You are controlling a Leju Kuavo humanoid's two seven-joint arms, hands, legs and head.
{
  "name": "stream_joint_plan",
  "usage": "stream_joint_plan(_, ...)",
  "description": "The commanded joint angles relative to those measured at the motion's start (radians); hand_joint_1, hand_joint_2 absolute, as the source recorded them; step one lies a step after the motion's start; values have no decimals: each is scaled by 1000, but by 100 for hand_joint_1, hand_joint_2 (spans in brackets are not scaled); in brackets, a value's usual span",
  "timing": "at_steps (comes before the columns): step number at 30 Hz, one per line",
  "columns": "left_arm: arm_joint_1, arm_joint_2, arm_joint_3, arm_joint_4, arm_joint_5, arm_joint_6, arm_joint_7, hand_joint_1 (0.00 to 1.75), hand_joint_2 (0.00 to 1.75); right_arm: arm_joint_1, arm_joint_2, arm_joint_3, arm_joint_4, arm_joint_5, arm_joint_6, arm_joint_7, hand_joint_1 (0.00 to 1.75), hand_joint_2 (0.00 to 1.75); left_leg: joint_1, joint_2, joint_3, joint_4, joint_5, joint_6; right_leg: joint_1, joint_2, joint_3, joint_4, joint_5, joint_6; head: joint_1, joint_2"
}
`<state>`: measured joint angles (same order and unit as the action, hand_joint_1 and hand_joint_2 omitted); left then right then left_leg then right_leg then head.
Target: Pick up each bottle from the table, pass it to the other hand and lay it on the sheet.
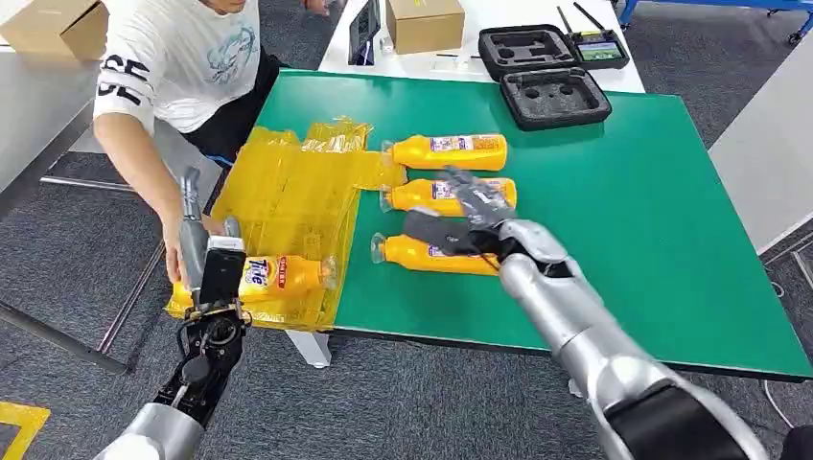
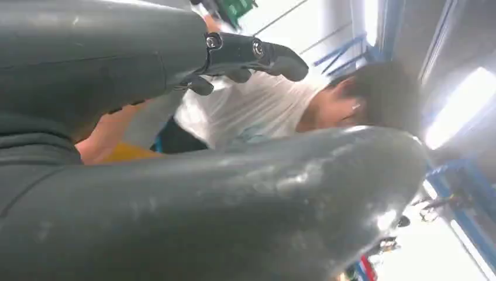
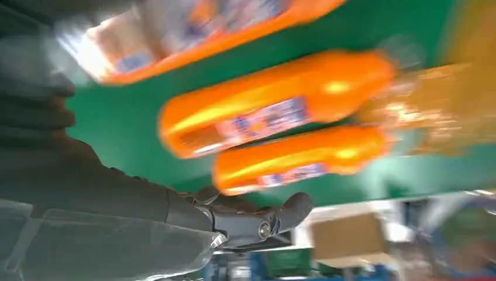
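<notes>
Yellow sheet (image 1: pixel 288 196): crinkled plastic film spread over the left end of the green table (image 1: pixel 652 220), its near edge hanging at the table's front corner.
Bottle on sheet (image 1: pixel 278 276): orange, label reading "Tide", lying on its side on the sheet's near edge, cap pointing toward the table's middle.
Far bottle (image 1: pixel 451 151): orange, on its side on the bare table just past the sheet's edge, cap toward the sheet.
Middle bottle (image 1: pixel 436 195): lying parallel to the far one, just nearer; its base end is partly covered by the right hand.
Near bottle (image 1: pixel 427 255): third of the row, closest to the table's front edge, cap toward the sheet.
Right hand (image 1: pixel 470 216): above the middle and near bottles, fingers spread apart, holding nothing that can be seen; the right wrist view, blurred, shows the orange bottles beyond its fingers (image 3: pixel 257 219).
Left hand (image 1: pixel 206 254): at the sheet's near-left corner, beside the base of the bottle on the sheet; fingers apart in the left wrist view (image 2: pixel 257 55), nothing between them.
Person (image 1: pixel 177 62): white T-shirt, seated by the sheet's left side, one hand (image 1: pixel 174 259) down at that corner.
Black case (image 1: pixel 542 72): open, at the table's far edge.
</notes>
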<state>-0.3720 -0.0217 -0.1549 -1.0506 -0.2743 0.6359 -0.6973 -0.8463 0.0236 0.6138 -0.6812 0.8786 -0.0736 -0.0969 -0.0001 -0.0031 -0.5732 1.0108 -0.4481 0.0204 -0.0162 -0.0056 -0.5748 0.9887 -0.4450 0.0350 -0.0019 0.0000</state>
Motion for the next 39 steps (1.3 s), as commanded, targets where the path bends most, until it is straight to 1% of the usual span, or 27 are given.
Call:
stream_joint_plan(1, -30, 35, -74, 95, 15, -3, -1, 0, 0, -124, -32, 31, 207, 4, 19, 3, 0, 175, 1, 0, 1, 0, -1, -1, 1, 0, 2, 0, 0, -2, 0, 0)
stream_joint_plan(6, -33, 35, -78, 100, 23, -15, -1, 0, 0, -126, -26, 40, 213, 12, 32, 15, 0, 175, 1, 0, 0, 0, 0, -1, 1, 0, 0, 0, 0, -1, 0, 0)
stream_joint_plan(8, -47, 35, -81, 110, 59, -50, -1, 0, 0, -141, -48, 43, 225, 18, 46, 27, 0, 175, 1, 1, 0, 1, 0, -1, 2, 1, -1, 1, 0, -2, 0, 0)
stream_joint_plan(13, -51, 38, -97, 120, 78, -57, -1, 0, 0, -156, -67, 52, 238, 36, 42, 35, 0, 175, 0, -1, -1, 1, 0, 0, 1, -1, -1, 1, 0, -1, 0, 0)
stream_joint_plan(18, -59, 39, -112, 139, 96, -79, -1, 0, 0, -154, -75, 63, 269, 44, 88, 42, 0, 175, 1, -1, 0, 1, 0, -1, 1, 0, 0, 0, 0, -2, 0, 0)
stream_joint_plan(19, -64, 35, -118, 146, 102, -85, -1, 0, 0, -140, -67, 67, 284, 40, 117, 26, 0, 175, 1, -1, 0, 1, 0, -1, 1, -1, 0, 0, 0, -1, 0, 0)
stream_joint_plan(23, -69, 26, -125, 157, 107, -82, -1, 0, 0, -104, -48, 69, 307, 31, 118, 3, 0, 175, 2, -2, 1, 0, 1, -1, 2, -1, 2, -1, 0, -2, 0, 0)
stream_joint_plan(26, -65, 25, -128, 158, 109, -81, -1, 0, 0, -102, -42, 68, 326, 23, 139, -8, 0, 175, 2, 0, 2, 0, 0, -1, 2, 1, 3, -2, 0, -2, 0, 0)
stream_joint_plan(27, -64, 25, -128, 158, 108, -81, -1, 0, 0, -101, -43, 68, 327, 23, 139, -8, 0, 175, 1, -1, 0, 0, 1, 0, 1, 0, 0, 0, 0, -1, 0, 0)
stream_joint_plan(29, -62, 24, -128, 160, 112, -81, -1, 0, 0, -96, -41, 66, 338, 19, 144, -8, 0, 175, 2, -1, 1, 0, 1, -1, 2, 0, 2, -1, 0, -2, 0, 0)
stream_joint_plan(34, -62, 27, -132, 155, 116, -76, -1, 0, 0, -82, -40, 64, 352, 13, 137, -14, 0, 175, 1, -1, 1, 0, 0, -1, 2, -1, 1, -1, 0, -1, 0, 0)
stream_joint_plan(39, -52, 35, -131, 140, 124, -70, -1, 0, 0, -96, -21, 57, 349, 2, 133, -24, 0, 175, 1, 1, 0, 1, 0, -1, 2, 1, 0, 0, 0, -2, 0, 0)
